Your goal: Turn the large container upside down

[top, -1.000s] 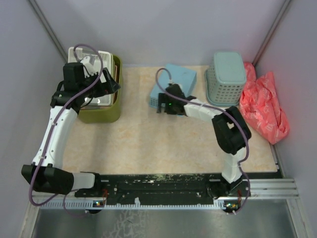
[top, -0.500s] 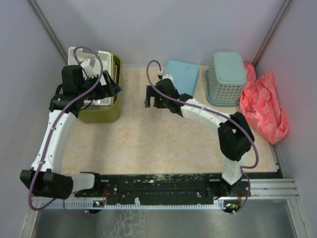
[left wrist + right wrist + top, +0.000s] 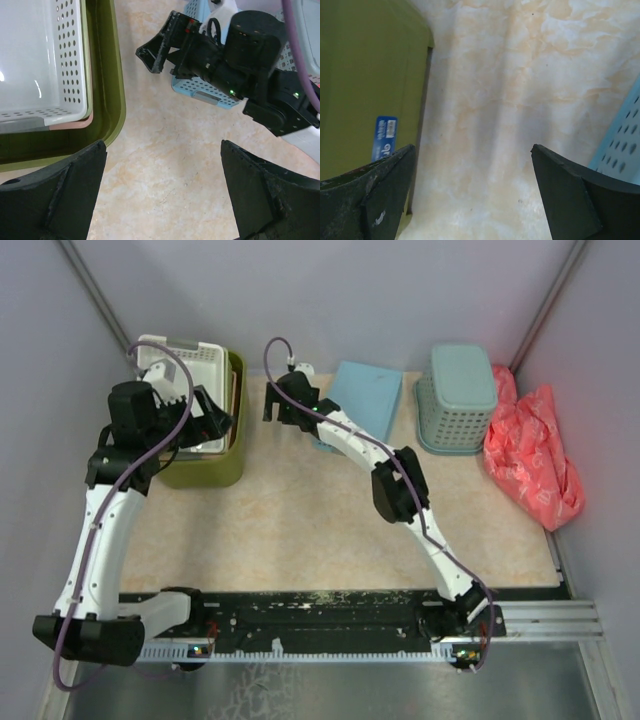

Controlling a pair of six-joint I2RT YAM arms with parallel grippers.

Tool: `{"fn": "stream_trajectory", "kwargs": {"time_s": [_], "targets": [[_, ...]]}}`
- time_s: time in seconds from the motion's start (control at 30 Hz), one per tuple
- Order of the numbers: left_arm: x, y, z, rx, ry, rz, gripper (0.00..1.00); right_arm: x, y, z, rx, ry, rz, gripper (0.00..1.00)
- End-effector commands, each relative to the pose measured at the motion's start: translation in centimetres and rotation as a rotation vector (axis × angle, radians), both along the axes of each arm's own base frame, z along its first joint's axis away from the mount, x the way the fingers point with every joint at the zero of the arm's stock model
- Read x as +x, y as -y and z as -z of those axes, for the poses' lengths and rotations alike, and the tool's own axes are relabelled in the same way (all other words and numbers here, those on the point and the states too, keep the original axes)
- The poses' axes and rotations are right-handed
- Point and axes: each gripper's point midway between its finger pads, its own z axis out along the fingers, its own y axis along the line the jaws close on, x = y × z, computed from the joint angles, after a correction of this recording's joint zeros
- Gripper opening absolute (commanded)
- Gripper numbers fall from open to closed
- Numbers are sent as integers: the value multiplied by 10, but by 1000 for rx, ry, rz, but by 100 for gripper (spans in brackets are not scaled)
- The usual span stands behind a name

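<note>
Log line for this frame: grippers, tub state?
left gripper open, empty, at tub corner | right gripper open, empty, beside tub | tub upright, white basket nested inside | flip not started

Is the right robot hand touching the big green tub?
Apart. The left wrist view shows a strip of table between the right gripper, jaws open, and the rim of the large container.

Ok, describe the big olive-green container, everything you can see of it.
The large container is a deep olive-green tub, seemingly plastic, with rounded corners and a blue sticker on one side wall. It stands upright, mouth up, at the far left of the table. A white perforated basket nests inside over a pinkish one. The left gripper hangs open above its near corner, not gripping it.
</note>
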Motion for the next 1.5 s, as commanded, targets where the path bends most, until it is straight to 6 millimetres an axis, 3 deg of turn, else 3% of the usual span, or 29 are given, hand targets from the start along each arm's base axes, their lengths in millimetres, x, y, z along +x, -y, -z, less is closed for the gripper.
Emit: {"fn": "stream_trajectory", "kwargs": {"time_s": [0.0,0.2,0.23,0.33,0.5,0.6,0.67,0.73,0.8,0.93,1.0,1.1,1.2,1.27,1.37,1.47], "targets": [[-6,2,-2,-25,16,3,100,17,16,1,-26,-25,109,98],[-7,3,5,-9,5,16,100,13,79,18,-109,-59,260,98],[-6,3,7,-9,2,19,100,11,86,12,-119,-52,273,98],[-2,3,11,-7,4,19,100,2,90,-8,-119,-22,242,98],[11,-6,13,34,15,-28,100,-25,87,-65,-67,67,107,98],[20,-20,18,98,-6,-89,100,-51,103,-98,-76,145,51,98],[27,-32,24,145,-31,-140,100,-74,124,-121,-92,210,26,98],[34,-43,29,190,-56,-190,100,-95,149,-125,-128,248,29,99],[42,-51,37,224,-85,-231,100,-117,175,-120,-157,251,50,99],[66,-54,48,250,-108,-252,99,-157,216,-91,-196,180,75,98],[83,-54,53,258,-113,-267,95,-175,230,-80,-185,145,88,98],[112,-53,56,277,-94,-264,85,-192,241,-80,-146,142,97,98],[137,-45,68,300,-106,-211,75,-198,249,-86,-113,154,130,98],[151,-52,78,338,-123,-238,69,-197,249,-86,-114,151,134,98],[167,-62,93,397,-135,-276,64,-195,247,-85,-122,137,130,98],[176,-59,103,403,-135,-254,62,-191,242,-85,-120,134,118,98]]}}
